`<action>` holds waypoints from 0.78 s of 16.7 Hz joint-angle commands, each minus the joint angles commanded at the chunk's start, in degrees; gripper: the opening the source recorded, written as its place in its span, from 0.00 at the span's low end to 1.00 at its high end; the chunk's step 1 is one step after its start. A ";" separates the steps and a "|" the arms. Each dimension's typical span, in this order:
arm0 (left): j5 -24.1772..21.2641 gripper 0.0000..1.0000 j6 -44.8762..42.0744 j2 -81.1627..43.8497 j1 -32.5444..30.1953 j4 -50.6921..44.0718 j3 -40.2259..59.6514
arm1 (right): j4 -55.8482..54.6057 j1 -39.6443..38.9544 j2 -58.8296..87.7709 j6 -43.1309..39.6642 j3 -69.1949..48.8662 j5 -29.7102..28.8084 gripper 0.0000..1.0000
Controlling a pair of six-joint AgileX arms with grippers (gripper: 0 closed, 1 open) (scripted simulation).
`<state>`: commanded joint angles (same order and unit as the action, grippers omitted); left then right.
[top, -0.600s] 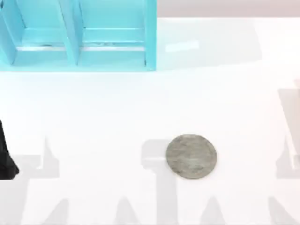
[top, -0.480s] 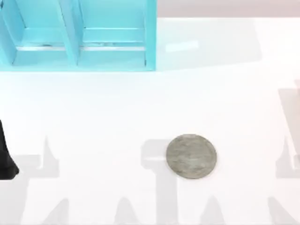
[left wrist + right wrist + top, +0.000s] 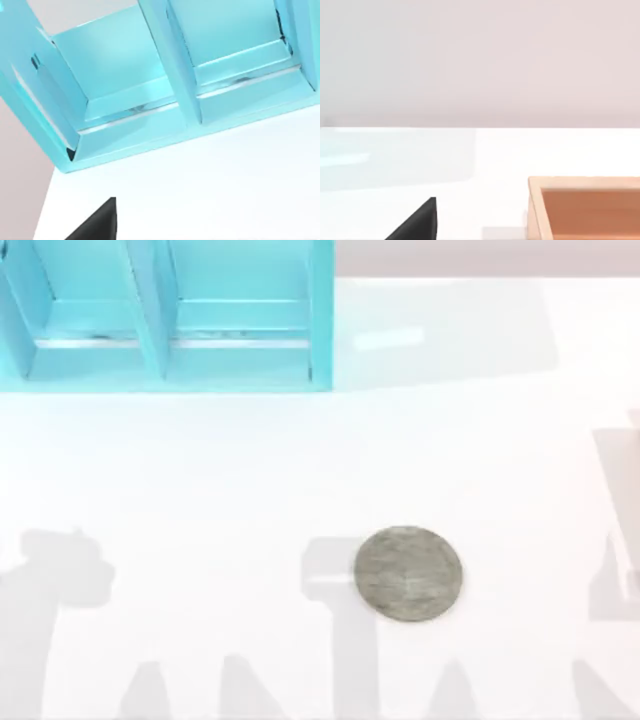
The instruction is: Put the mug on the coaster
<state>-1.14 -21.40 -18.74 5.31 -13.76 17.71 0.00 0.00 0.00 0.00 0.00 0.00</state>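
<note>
The coaster [image 3: 408, 573], a flat round grey disc with a mottled stone look, lies on the white table [image 3: 250, 470] a little right of centre, toward the front. Nothing rests on it. The mug is out of view. A dark tip of my left gripper [image 3: 97, 225] juts in at the edge of the left wrist view, above the table in front of the blue shelf. A dark tip of my right gripper [image 3: 417, 225] juts into the right wrist view in the same way, over bare table near a wooden box.
A light blue shelf unit [image 3: 165, 315] with open compartments stands at the back left; the left wrist view looks into its compartments [image 3: 175, 75]. An open wooden box [image 3: 585, 207] sits close to the right gripper. Arm shadows fall along the table's front.
The dark piece of my left arm at the top view's left edge has gone from that view, and its shadow there has changed shape. The coaster has not moved.
</note>
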 joint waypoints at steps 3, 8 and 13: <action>-0.55 1.00 -17.64 -13.39 3.51 -9.68 10.81 | 0.00 0.00 0.00 0.00 0.00 0.00 1.00; -0.68 1.00 -49.88 -37.56 9.86 -27.41 27.53 | 0.00 0.00 0.00 0.00 0.00 0.00 1.00; 0.06 1.00 -73.78 -57.49 15.68 -42.76 41.21 | 0.00 0.00 0.00 0.00 0.00 0.00 1.00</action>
<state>-1.08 -95.18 -76.23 20.99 -56.53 58.92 0.00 0.00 0.00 0.00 0.00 0.00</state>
